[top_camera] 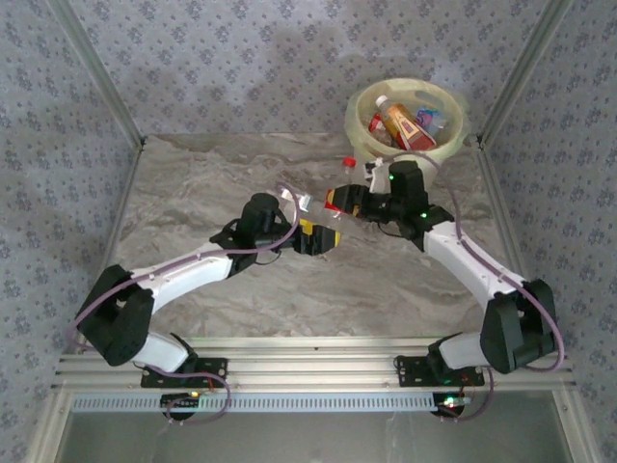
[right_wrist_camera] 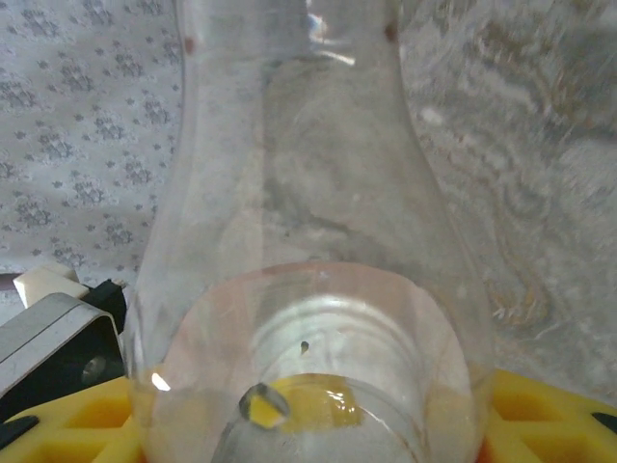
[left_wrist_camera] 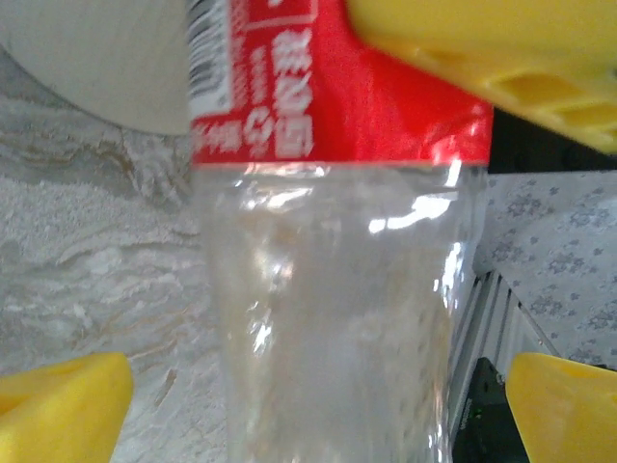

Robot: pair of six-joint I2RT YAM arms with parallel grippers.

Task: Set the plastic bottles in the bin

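Top external view: the two arms meet over the middle of the counter (top_camera: 193, 193), with one clear plastic bottle (top_camera: 307, 202) held off the surface between them. The right pincer (top_camera: 339, 201) is pinching this bottle at its red label. The left pincer (top_camera: 313, 234) sits just below and left of it in the frame. The bin (top_camera: 355, 121) stands at the upper right of the frame, at the far edge of the counter, and contains several bottles (top_camera: 400, 123), one amber with a red label. Left wrist view: the left pincer (left_wrist_camera: 313, 415) is spread, with a yellow finger in each lower corner and a gap to the bottle (left_wrist_camera: 328, 289) on both sides. A yellow finger of the right pincer presses on the red label at the upper right, and the pale bin wall (left_wrist_camera: 87, 58) occupies the upper left. Right wrist view: the right pincer (right_wrist_camera: 308, 434) grips the clear bottle (right_wrist_camera: 299, 193), its yellow fingers against the bottle at the lower edge.
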